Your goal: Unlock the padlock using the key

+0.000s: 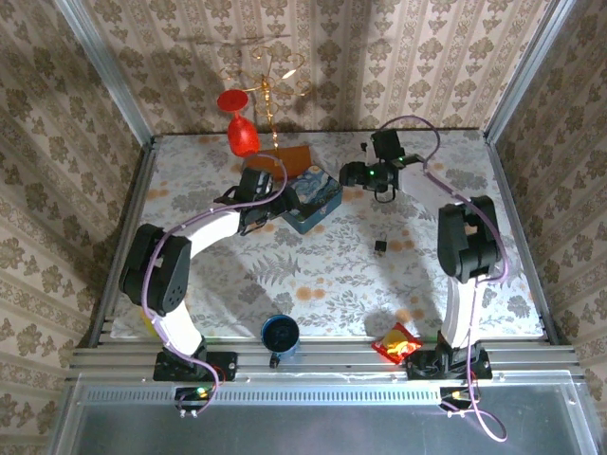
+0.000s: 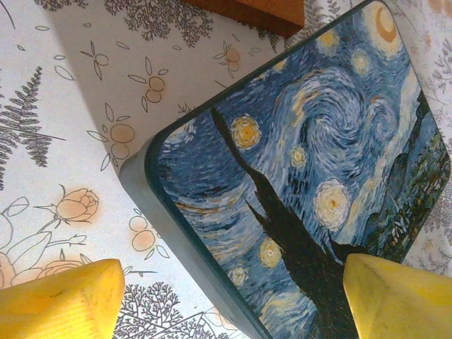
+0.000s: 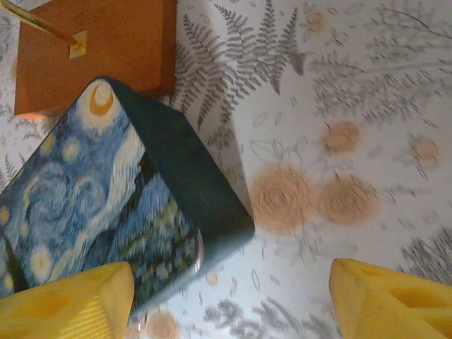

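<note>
Left wrist view has the left tool spread wide above a corner of the blue starry-night tin. One yellow finger hangs over bare worktop and the other over the painted lid. Nothing is gripped between them, and I cannot tell whether either pad touches the tin. That wide spread suits the broad tin, so this arm seems set for the tin rather than the lock.

Further right, in the top external view, the right tool hangs just off the tin's right edge. Its wrist view shows the jaws well apart and empty, with the tin's dark side at the left. The padlock lies alone on the worktop right of centre, below the right tool and apart from both tools. Unlocking looks not yet begun.
</note>
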Motion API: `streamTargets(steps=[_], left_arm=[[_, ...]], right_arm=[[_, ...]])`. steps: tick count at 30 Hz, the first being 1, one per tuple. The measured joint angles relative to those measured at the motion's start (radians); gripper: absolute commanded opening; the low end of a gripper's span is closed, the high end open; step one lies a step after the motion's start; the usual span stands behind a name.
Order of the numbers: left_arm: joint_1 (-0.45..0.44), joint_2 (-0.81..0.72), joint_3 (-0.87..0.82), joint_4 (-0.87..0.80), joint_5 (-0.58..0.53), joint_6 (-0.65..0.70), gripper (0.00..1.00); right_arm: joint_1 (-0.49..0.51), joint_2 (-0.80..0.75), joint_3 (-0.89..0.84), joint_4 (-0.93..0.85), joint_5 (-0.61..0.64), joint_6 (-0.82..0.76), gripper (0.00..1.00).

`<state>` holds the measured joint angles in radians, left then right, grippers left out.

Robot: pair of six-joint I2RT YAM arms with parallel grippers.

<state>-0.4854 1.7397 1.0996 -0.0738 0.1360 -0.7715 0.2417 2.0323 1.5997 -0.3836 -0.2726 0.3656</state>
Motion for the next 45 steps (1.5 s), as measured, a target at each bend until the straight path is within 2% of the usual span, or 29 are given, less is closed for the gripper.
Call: streamTargets(steps=[6, 7, 11, 16, 21, 25, 35, 40, 45], left_arm=[[0.0, 0.022, 0.0, 0.006, 0.003, 0.0, 0.77], [0.0, 0.028, 0.001, 0.008, 0.003, 0.0, 0.74], [0.001, 0.056, 0.009, 0.014, 0.014, 0.0, 0.7], [0.002, 0.087, 0.054, 0.018, 0.026, 0.005, 0.64], [0.008, 0.102, 0.069, 0.022, 0.033, 0.006, 0.62], [0.009, 0.106, 0.069, 0.027, 0.041, 0.012, 0.58], [-0.001, 0.107, 0.07, 0.031, 0.068, 0.016, 0.58], [-0.027, 0.103, 0.049, 0.06, 0.071, 0.014, 0.58], [-0.037, 0.082, 0.011, 0.082, 0.08, -0.008, 0.68]], right_arm=[[0.015, 0.141, 0.147, 0.004, -0.036, 0.0, 0.7], [0.019, 0.155, 0.161, 0.005, -0.046, 0.0, 0.69], [0.031, 0.174, 0.167, 0.009, -0.072, 0.002, 0.65], [0.05, 0.175, 0.131, 0.047, -0.107, 0.01, 0.45], [0.056, 0.11, 0.008, 0.13, -0.124, 0.028, 0.37], [0.068, 0.04, -0.091, 0.159, -0.102, 0.04, 0.37], [0.126, -0.179, -0.376, 0.203, -0.006, 0.166, 0.37], [0.141, -0.254, -0.465, 0.212, 0.035, 0.221, 0.38], [0.142, -0.264, -0.475, 0.201, 0.065, 0.235, 0.51]])
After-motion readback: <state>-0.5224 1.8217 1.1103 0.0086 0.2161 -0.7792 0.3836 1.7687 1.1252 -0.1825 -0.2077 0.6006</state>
